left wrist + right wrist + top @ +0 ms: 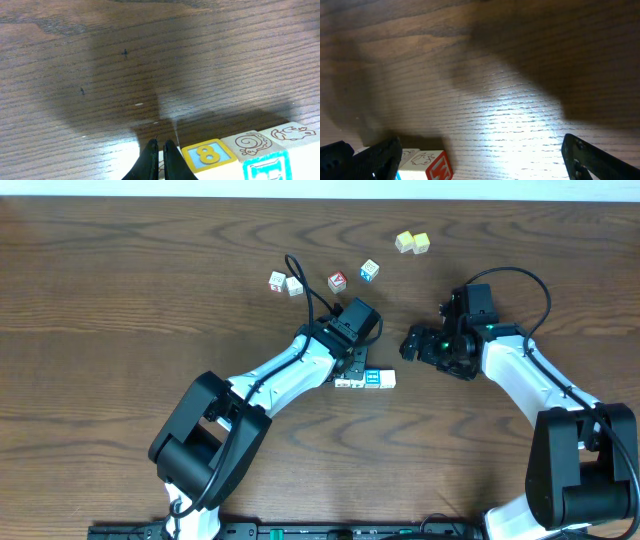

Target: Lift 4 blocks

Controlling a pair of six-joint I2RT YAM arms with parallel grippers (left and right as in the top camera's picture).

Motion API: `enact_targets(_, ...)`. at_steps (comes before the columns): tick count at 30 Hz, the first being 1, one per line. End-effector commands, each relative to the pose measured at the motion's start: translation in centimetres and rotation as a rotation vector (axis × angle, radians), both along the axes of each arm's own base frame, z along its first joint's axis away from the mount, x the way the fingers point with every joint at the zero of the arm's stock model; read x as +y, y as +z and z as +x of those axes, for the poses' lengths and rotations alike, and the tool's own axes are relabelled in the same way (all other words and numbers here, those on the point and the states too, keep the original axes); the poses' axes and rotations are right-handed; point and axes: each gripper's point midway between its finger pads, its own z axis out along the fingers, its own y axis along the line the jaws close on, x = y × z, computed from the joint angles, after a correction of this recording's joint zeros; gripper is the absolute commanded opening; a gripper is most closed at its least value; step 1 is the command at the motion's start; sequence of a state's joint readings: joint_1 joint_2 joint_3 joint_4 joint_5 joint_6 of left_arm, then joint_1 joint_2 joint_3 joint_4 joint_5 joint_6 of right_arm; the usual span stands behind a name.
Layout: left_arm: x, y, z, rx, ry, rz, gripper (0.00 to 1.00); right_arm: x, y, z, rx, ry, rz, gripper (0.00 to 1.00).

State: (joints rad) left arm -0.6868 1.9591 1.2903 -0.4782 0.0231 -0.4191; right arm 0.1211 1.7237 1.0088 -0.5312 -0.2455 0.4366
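The blocks [365, 380] lie end to end in a short straight row on the wooden tabletop [120, 290], near its middle and between the two arms. There appear to be four of them, mostly white with one blue-and-green block [372, 379] among them, though the left end is partly hidden under the left wrist. The left fingers [151, 161] are pressed together with nothing between them, standing at that left end just beside a block with a yellow 8 [207, 155], next to which sits a block printed with a snail [248, 143]. Whether the fingers touch the 8 block cannot be told. The right fingers [592, 156] are spread wide apart and empty, near the row's right end, where a cream block with a red printed side [432, 167] shows at the lower edge of the right wrist view. Farther back, apart from the row, lie two cream cubes [285, 283], a red-faced cube [337, 281], a blue-and-white cube [369, 271] and a pair of yellow cubes [412, 243]. The blocks look small, light and rigid, with smooth printed faces that are probably slick. Lifted as a row, they would likely hold only by pressure on the two end faces, square and centred, since an off-axis push could buckle the middle.
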Motion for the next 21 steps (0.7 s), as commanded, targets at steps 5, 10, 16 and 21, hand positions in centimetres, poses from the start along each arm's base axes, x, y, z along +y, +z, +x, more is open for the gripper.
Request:
enact_targets(5,0.11,-0.76,-0.5,0.017,-0.001,0.016,0.07,0.11,0.45,0.36,-0.017,0.006,-0.007,0.99)
enact_targets(10,-0.43,-0.77,-0.93,0.041,-0.014,-0.014,0.07,0.11,0.44,0.36,-0.017,0.006,-0.008,0.99)
enact_targets(16,-0.43,-0.76,-0.89,0.039,-0.014,-0.014,0.07,0.11,0.45,0.37,-0.017,0.006,-0.007,0.99)
enact_targets(21,-0.71,-0.58,-0.45,0.022,-0.013,-0.027,0.07,0.11,0.44,0.36,-0.017,0.006,-0.007,0.99)
